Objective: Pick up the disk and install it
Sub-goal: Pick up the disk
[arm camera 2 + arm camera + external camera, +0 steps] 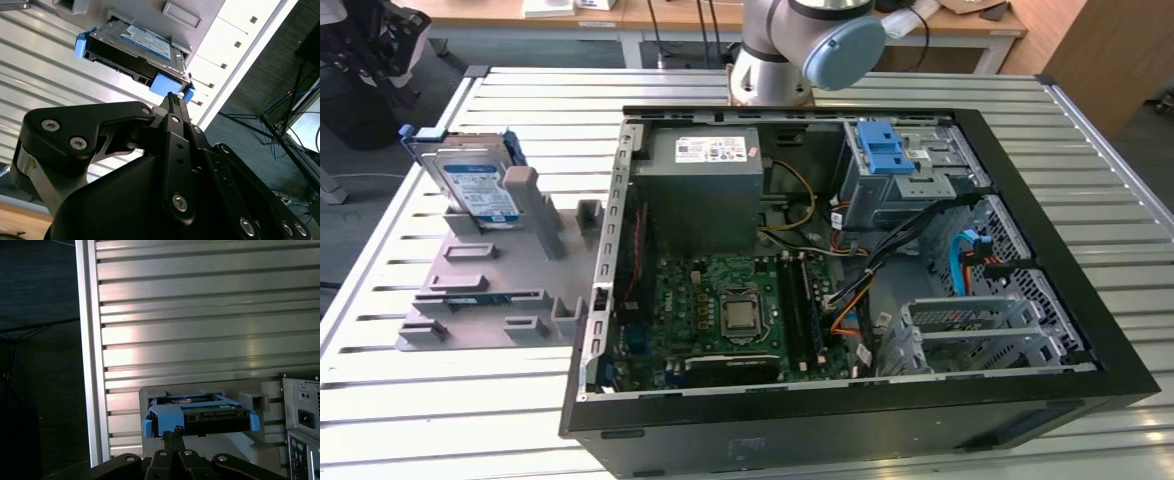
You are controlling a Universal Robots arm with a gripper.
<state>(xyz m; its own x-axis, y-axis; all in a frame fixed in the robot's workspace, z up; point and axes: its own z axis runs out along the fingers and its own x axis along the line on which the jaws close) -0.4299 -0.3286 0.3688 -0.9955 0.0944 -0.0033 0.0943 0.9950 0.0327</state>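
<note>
Your gripper [172,100], fingers closed on nothing, hangs near the disk [132,47] in its stand [480,300], judged rigid, dense, shock-sensitive; grip the rails [165,82].

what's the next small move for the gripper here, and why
Probably open the gripper first: its fingers look pressed together, close to the silver rectangular metal disk with blue plastic rails, which stands on edge in the grey plastic holder.
</note>
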